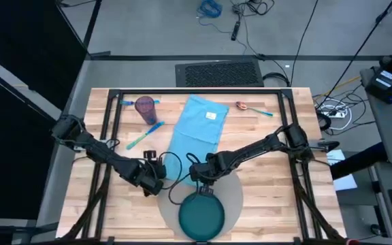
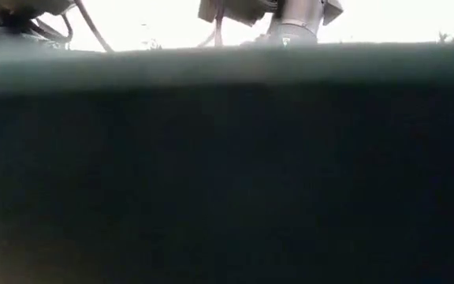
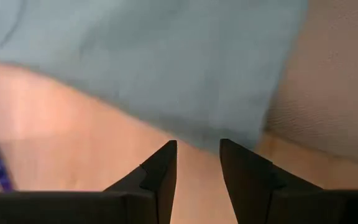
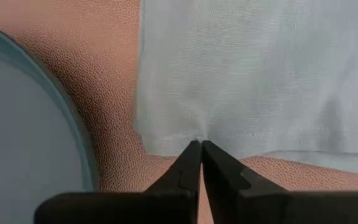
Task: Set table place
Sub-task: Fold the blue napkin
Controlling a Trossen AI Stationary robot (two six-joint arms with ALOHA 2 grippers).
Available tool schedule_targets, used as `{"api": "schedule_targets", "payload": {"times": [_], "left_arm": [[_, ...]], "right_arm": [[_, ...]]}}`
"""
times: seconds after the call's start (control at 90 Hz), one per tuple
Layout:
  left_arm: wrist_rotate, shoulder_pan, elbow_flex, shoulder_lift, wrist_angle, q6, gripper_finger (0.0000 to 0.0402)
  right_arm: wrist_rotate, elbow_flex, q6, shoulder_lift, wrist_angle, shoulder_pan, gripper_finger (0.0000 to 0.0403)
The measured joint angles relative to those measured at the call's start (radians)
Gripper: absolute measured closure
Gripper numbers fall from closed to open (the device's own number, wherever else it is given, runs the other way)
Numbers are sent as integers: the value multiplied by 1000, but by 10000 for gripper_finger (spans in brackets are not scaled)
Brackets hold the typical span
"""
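plate (image 1: 201, 218) sits nearest on placemat (image 1: 233, 194) | right gripper (image 4: 200, 149) fingers pinched on napkin (image 4: 253, 68) hem, soft, limp; corner hold judged best | left gripper (image 3: 197, 163) fingers apart, beside near napkin edge

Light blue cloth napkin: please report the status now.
Right end effector shut on light blue cloth napkin hem, over round grey placemat. Left end effector open, near napkin edge. Dark teal round plate clear.

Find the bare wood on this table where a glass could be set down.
Bare table lies right of the grey placemat and near the left front corner. Crowded: the back, with purple cup, napkin and spoon.
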Motion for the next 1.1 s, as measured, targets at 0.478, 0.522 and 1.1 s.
{"api": "schedule_targets", "payload": {"times": [0.478, 0.522, 1.1], "left_arm": [[94, -2, 0, 3, 25, 22, 292], [106, -2, 0, 4, 25, 25, 292], [168, 36, 3, 87, 69, 80, 292]], "right_arm": [[2, 0, 4, 0, -10, 0, 403], [2, 0, 4, 0, -8, 0, 403], [4, 1, 3, 0, -3, 0, 403]]}}
